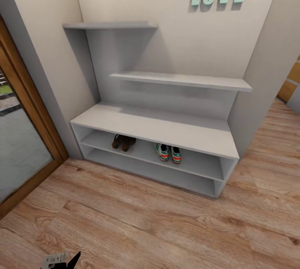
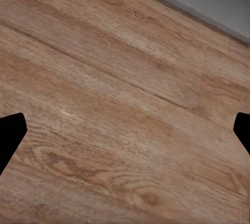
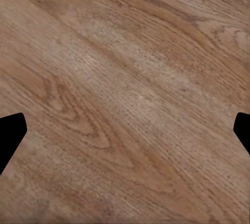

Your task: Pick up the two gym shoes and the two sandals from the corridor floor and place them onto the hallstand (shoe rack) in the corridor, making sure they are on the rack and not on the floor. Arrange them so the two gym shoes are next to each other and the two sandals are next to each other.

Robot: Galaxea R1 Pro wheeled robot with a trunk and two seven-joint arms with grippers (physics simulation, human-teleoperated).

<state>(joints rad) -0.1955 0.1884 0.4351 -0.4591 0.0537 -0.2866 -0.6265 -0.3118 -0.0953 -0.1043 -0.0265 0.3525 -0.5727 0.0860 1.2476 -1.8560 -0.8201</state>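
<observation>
My hallstand: upper open tier carries the sandals at nine o'clock and the gym shoes at three o'clock, pairs apart.

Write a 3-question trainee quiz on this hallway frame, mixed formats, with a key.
1. True or false: the two gym shoes sit side by side on the hallstand (shoe rack).
2. Where are the two sandals? A) on the corridor floor B) on the upper of the two open shelf tiers under the bench top C) on the bench top
3. Fill in: both wrist views show each gripper's fingertips set wide apart over bare ____.

Key
1. True
2. B, to the camera's left of the gym shoes on the same tier
3. wood floor; the left gripper and the right gripper hold nothing
</observation>
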